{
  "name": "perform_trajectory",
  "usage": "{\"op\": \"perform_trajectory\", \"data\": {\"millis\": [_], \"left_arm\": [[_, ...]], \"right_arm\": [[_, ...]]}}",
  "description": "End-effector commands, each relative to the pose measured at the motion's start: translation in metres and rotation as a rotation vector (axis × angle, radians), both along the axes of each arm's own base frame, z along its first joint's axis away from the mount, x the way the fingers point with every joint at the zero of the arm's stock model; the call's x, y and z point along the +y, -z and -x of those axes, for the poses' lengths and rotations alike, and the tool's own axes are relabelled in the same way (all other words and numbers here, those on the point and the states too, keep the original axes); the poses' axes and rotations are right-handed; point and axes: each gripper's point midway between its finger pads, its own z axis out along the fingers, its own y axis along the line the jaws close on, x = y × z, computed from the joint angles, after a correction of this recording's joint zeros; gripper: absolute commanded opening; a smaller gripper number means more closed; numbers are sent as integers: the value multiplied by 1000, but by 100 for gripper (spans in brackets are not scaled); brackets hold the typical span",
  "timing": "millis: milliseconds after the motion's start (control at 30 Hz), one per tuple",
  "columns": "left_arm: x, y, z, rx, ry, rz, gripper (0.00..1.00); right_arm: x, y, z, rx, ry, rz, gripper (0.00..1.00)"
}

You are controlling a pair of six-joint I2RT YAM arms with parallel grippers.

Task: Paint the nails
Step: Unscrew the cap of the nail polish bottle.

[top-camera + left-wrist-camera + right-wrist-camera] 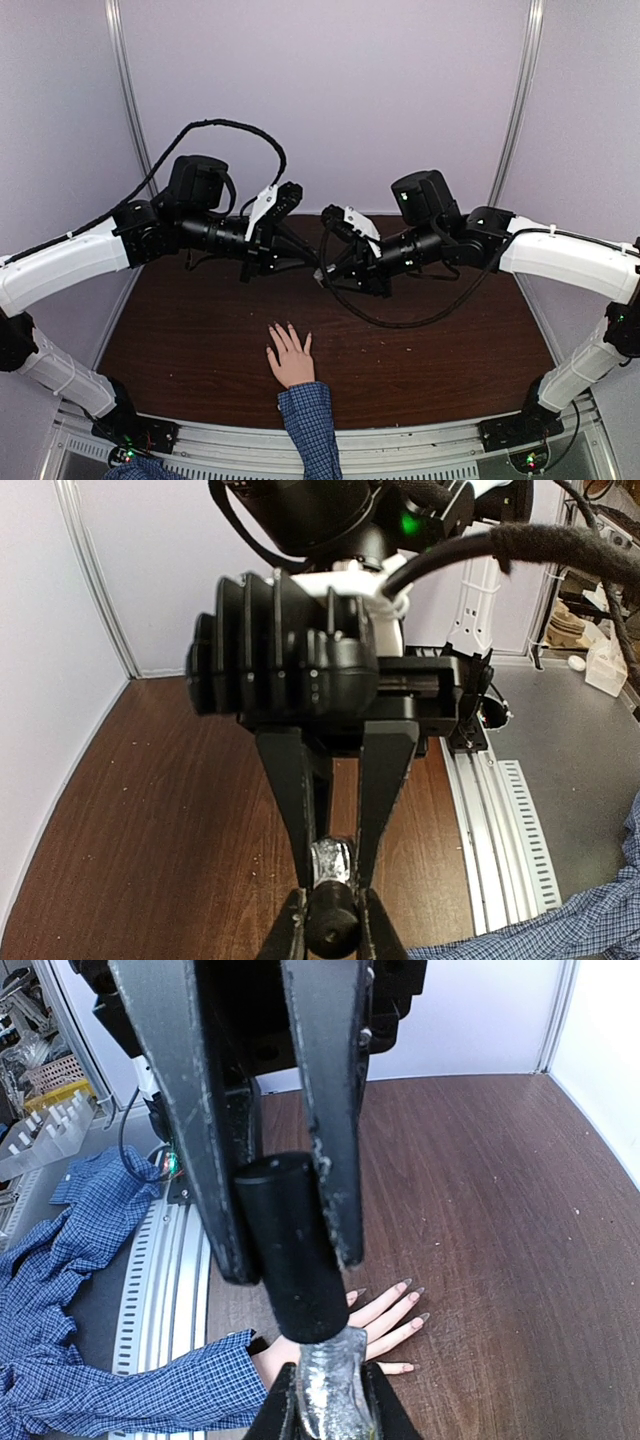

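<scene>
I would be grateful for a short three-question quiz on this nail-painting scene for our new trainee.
1. True or false: the left gripper is shut on the black cap.
2. What does the right gripper grip? A) the glass polish bottle B) a cloth C) nothing
3. In one word: is either gripper touching the nails of the hand lying on the table?
Key: 1 true; 2 A; 3 no, both grippers are raised above the table, clear of the hand.
</scene>
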Motion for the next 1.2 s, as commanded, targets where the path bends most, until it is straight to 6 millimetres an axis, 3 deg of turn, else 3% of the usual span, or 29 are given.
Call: {"op": "perform_trajectory", "data": {"millis": [0, 1167], "left_arm": [[2, -17, 5, -12, 15, 60, 0], [6, -27, 9, -30, 29, 119, 0]], "right_arm": [[-3, -14, -5, -55, 33, -31, 0], [0, -8, -1, -34, -4, -22, 0]]}}
